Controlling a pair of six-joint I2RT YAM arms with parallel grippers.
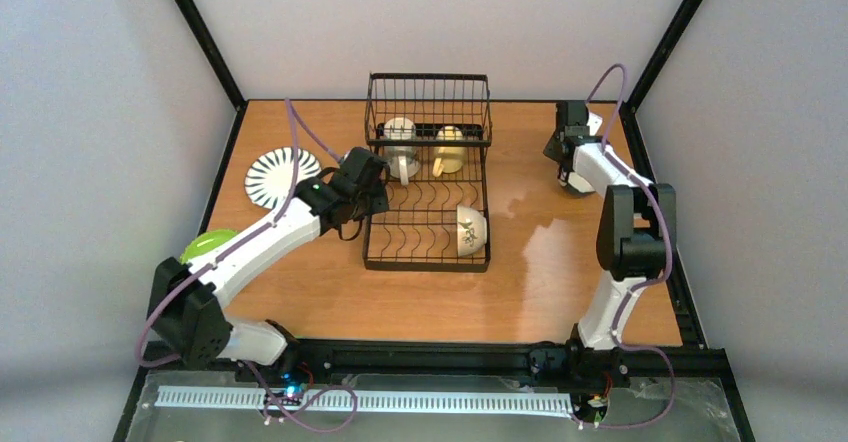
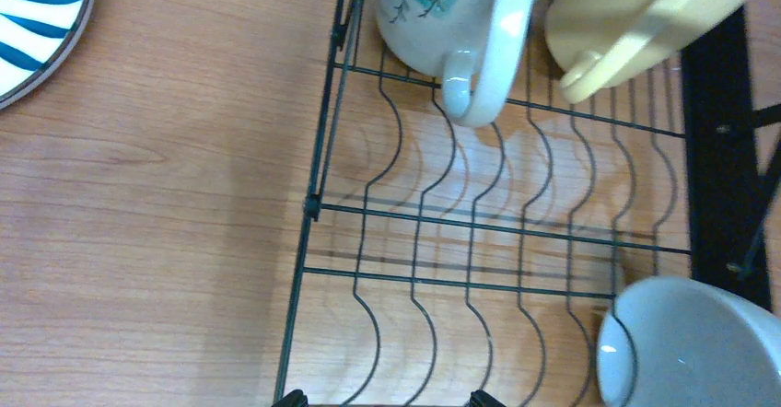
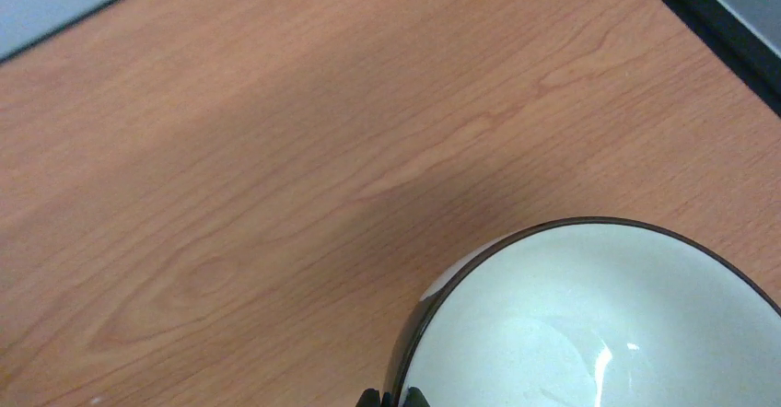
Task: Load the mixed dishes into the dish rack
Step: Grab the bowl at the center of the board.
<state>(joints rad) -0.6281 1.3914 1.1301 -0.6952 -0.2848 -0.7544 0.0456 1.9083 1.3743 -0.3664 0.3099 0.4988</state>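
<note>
While over rack (image 1: 420, 264), left tool (image 1: 372, 194) downturned.

Both arms are glossy white shells joined by boxy black joint housings. Just behind the black left pincer (image 1: 378, 194), the left arm (image 1: 265, 237) has a small green light (image 1: 318, 188) on its dark wrist. A thin purple cable (image 1: 291, 147) trails back from each pincer toward the base. The right arm (image 1: 618, 292) ends in a matching black right pincer (image 1: 570, 174) with blunt black fingertips (image 3: 368, 398).
</note>
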